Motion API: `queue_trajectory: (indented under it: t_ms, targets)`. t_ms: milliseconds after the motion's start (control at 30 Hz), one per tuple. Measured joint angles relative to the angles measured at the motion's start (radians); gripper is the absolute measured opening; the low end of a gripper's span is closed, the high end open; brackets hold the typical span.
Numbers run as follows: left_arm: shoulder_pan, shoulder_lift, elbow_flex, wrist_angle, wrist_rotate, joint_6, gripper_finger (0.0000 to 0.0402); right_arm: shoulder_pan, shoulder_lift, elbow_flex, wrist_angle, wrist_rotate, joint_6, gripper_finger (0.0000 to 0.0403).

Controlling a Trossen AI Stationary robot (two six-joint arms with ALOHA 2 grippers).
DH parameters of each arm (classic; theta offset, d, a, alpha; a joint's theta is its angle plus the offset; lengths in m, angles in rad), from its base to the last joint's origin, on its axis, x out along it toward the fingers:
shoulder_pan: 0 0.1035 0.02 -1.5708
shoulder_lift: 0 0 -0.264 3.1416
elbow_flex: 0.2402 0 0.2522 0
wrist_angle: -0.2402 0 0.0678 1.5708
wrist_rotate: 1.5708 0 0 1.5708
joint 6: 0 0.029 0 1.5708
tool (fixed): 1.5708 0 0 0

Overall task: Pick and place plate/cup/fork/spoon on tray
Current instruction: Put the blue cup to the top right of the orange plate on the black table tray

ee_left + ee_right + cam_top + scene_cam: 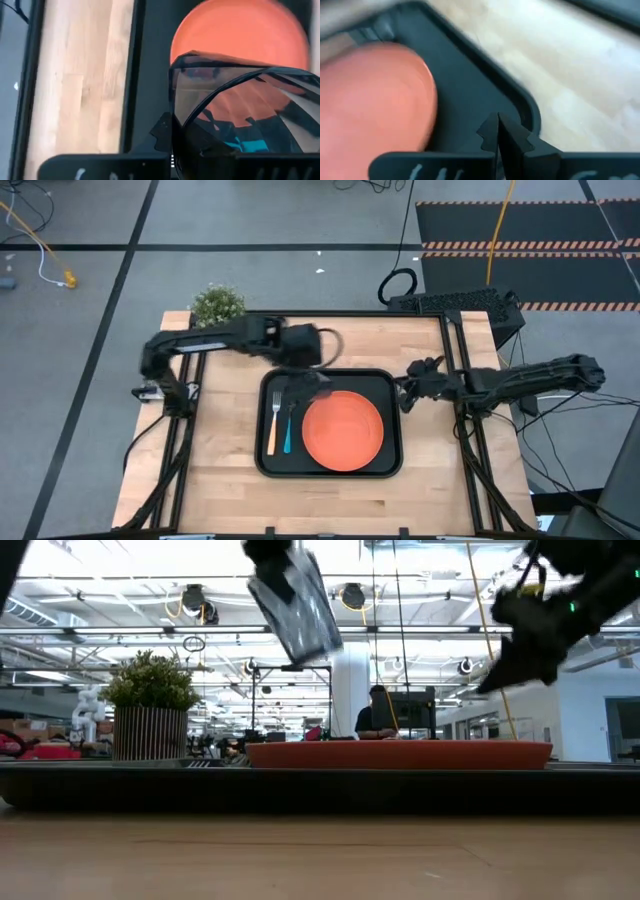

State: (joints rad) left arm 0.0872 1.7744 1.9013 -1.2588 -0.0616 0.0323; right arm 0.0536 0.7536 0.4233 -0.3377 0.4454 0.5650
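The black tray (385, 395) lies mid-table. On it are the orange plate (343, 430), and the fork (272, 425) and the spoon (289, 430) side by side at the tray's left. My left gripper (303, 383) is shut on the clear cup (297, 610), high above the tray's far left part. My right gripper (405, 395) is shut and empty, in the air by the tray's right rim (520, 100). My left gripper holds the cup by its wall (175, 125), near one end. One finger (161, 134) lies against the outside; the cup hides the other. The cup is lifted clear of the tray and is tilted in the low view.
A brown pot with a green plant (218, 305) stands at the table's far left corner. Bare wood lies left, right and near of the tray. A person sits in the room behind the table (378, 710).
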Motion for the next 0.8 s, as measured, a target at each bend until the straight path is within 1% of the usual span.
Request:
queue_trajectory:
  t_ms: [67,200,333,400,500,600,800]
  targets:
    - [0.026,0.094,0.079,-0.035,0.002,0.050,0.0008,0.000,-0.050,0.030,-0.012,0.003,-0.006,0.0000]
    - [0.074,0.277,0.277,-0.084,0.001,0.142,0.0008,-0.001,-0.105,0.102,-0.120,0.021,-0.012,0.0000]
    - [0.105,0.399,0.458,-0.070,0.013,0.230,0.0008,-0.002,-0.114,0.161,-0.183,0.049,-0.009,0.0000]
    - [0.113,0.402,0.432,0.003,0.012,0.275,0.0008,-0.002,-0.114,0.174,-0.182,0.049,-0.006,0.0000]
    - [0.124,0.419,0.433,0.022,0.016,0.321,0.0008,-0.002,-0.113,0.174,-0.192,0.048,0.014,0.0000]
    - [0.130,0.439,0.433,0.029,0.016,0.333,0.0008,0.001,-0.107,0.172,-0.215,0.046,0.081,0.0000]
    - [0.128,0.459,0.432,0.031,0.005,0.333,0.0008,0.017,-0.077,0.115,-0.214,-0.015,0.153,0.0000]
